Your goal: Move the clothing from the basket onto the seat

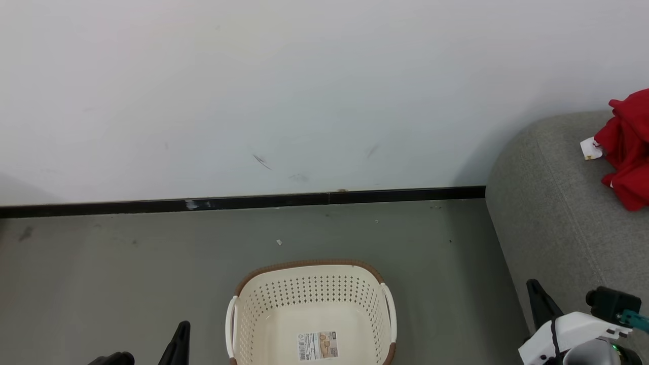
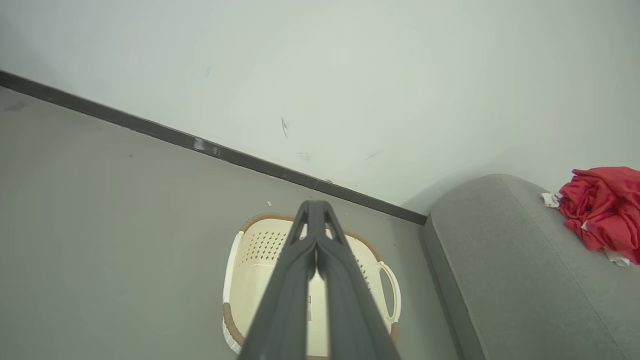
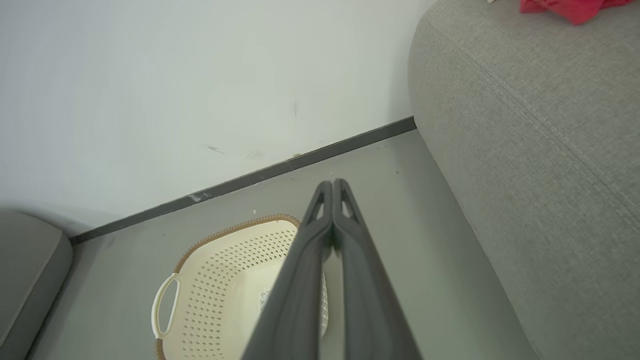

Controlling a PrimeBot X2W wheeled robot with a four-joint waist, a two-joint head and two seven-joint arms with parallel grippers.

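Note:
The cream basket stands on the grey floor near the wall, with just a label on its bottom; it also shows as the basket and the basket. Red clothing lies bunched on the grey seat at the right, seen too as the clothing on the seat and at the top edge as clothing on the seat. My left gripper is shut and holds nothing, hanging to the left of the basket. My right gripper is likewise shut on nothing, between basket and seat.
A white wall with a black skirting strip runs behind the basket. Another grey cushion edge shows at the far left of the right wrist view. Grey floor stretches left of the basket.

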